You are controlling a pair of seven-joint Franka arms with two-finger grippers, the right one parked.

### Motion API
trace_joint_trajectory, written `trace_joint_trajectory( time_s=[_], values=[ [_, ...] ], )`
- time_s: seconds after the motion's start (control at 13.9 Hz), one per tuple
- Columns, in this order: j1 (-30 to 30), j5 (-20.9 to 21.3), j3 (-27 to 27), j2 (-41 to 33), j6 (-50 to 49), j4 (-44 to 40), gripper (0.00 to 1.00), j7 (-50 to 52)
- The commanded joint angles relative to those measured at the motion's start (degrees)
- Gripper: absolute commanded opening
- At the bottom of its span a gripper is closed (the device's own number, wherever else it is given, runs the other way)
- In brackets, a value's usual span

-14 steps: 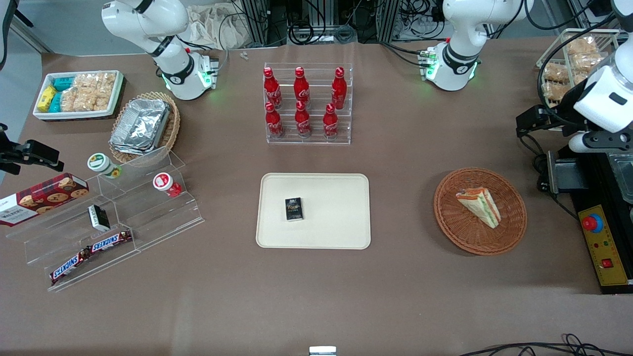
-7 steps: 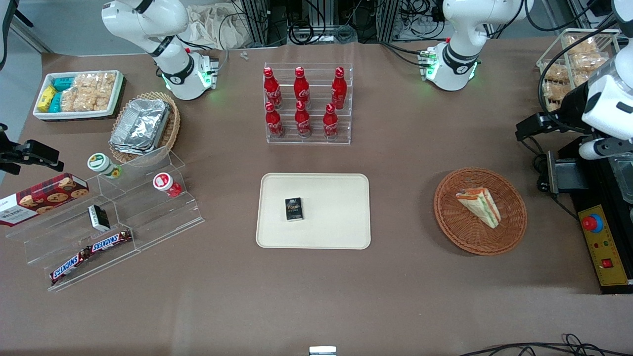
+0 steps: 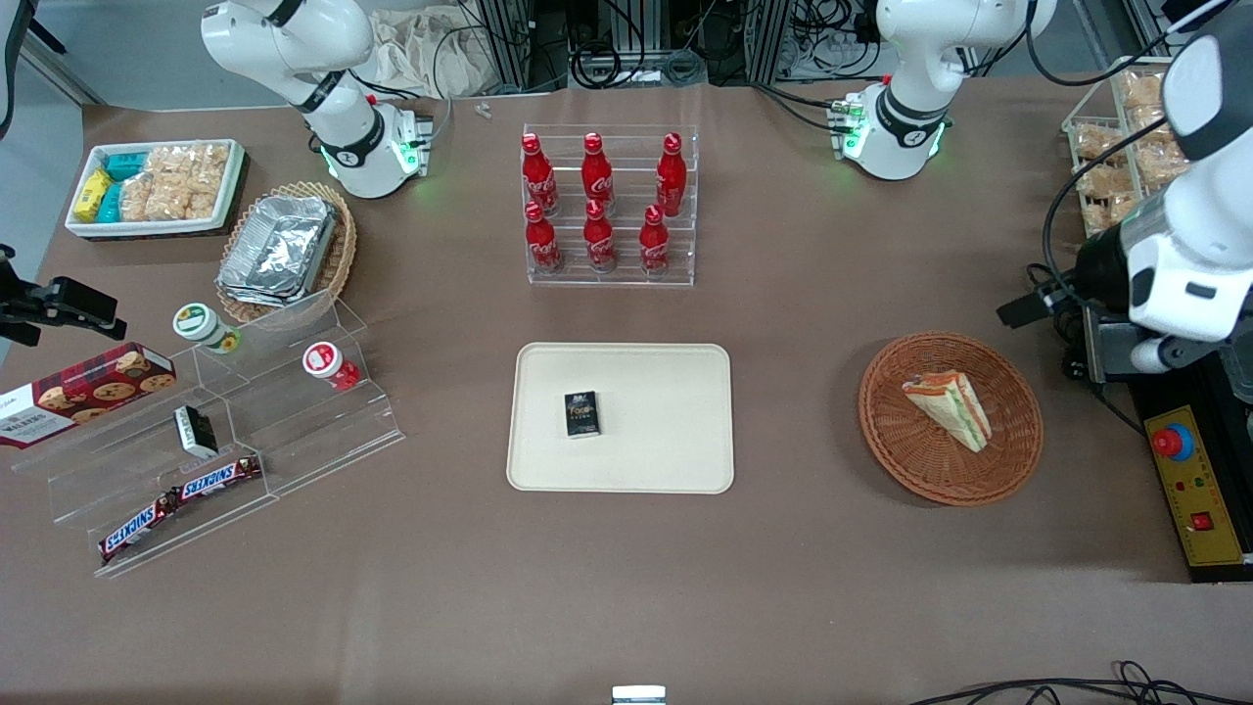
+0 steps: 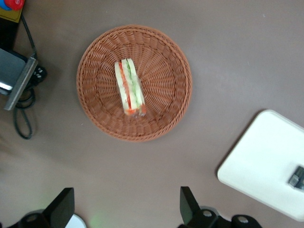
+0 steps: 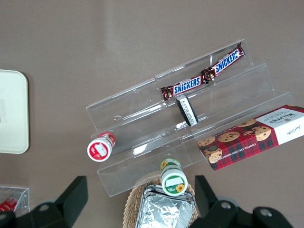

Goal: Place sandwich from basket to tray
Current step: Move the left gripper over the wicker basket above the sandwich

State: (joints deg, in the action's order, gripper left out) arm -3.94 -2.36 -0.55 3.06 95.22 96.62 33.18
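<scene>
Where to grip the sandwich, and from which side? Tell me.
Come straight down on the sandwich, fingers across its two flat bread faces near mid-length. It stands on edge in the basket, layers up, so those faces are exposed. The gripper is open, high beside the basket.

You get even, bright overhead light; the basket (image 3: 951, 419) casts a soft shadow on the counter (image 3: 626, 587). The gripper (image 4: 124, 209) hangs above it, and the sandwich (image 4: 129, 87) looks slightly blurred.
</scene>
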Motion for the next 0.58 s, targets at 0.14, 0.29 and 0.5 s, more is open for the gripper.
trace_joint_trajectory(
  time_s=[0.14,0.29,0.5],
  values=[
    [-0.3,3.4,0.2,3.0,10.4,8.3,1.0,8.8],
    [-0.4,4.5,0.2,5.5,15.0,10.9,1.0,12.6],
    [-0.4,6.4,0.2,8.9,21.7,14.6,1.0,15.9]
  ],
)
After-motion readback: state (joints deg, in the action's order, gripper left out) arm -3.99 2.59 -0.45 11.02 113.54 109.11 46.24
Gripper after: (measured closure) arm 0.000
